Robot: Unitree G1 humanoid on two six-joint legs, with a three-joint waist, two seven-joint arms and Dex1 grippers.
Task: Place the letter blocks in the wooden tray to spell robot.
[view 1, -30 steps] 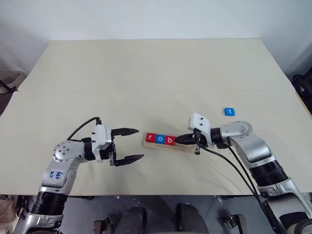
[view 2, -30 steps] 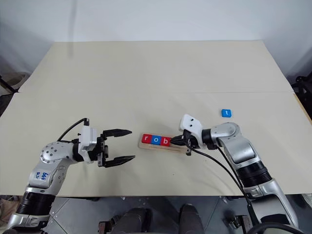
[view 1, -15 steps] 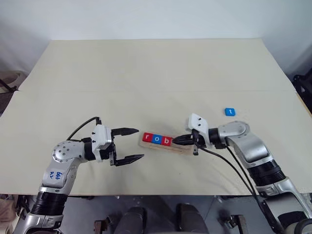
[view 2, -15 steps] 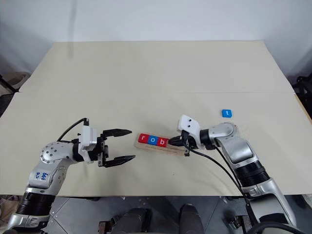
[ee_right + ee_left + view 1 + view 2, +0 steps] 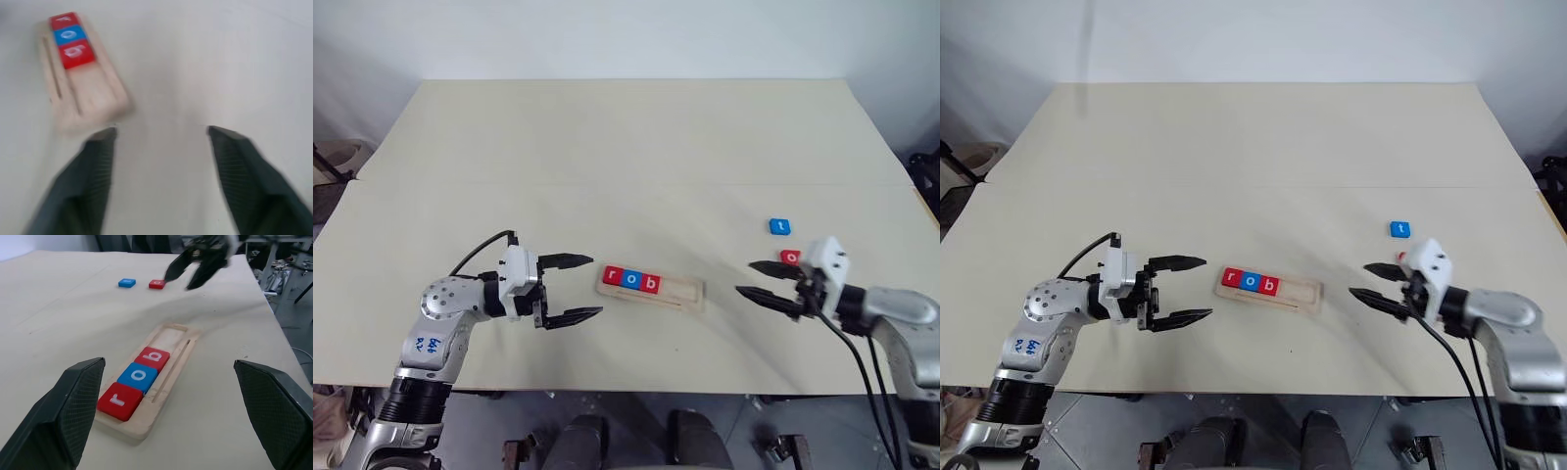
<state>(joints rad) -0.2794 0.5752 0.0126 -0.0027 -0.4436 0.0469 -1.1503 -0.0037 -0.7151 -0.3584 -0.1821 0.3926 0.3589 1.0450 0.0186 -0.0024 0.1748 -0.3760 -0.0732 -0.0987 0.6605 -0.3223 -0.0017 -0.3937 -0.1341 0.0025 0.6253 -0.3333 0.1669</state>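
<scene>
Red o tile (image 5: 789, 258), light, stiff and thin, looks best pinched across opposite edges by the wide right hand (image 5: 760, 280); left hand (image 5: 579, 288) gapes empty.

Red o tile (image 5: 789, 258) partly hidden behind right end effector (image 5: 754, 280), wooden tray (image 5: 80, 93) motion-blurred in right wrist view, its tile letters smeared

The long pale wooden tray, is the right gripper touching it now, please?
Apart. The left eye view shows bare table between the long pale wooden tray and the right gripper, its fingers open.
</scene>
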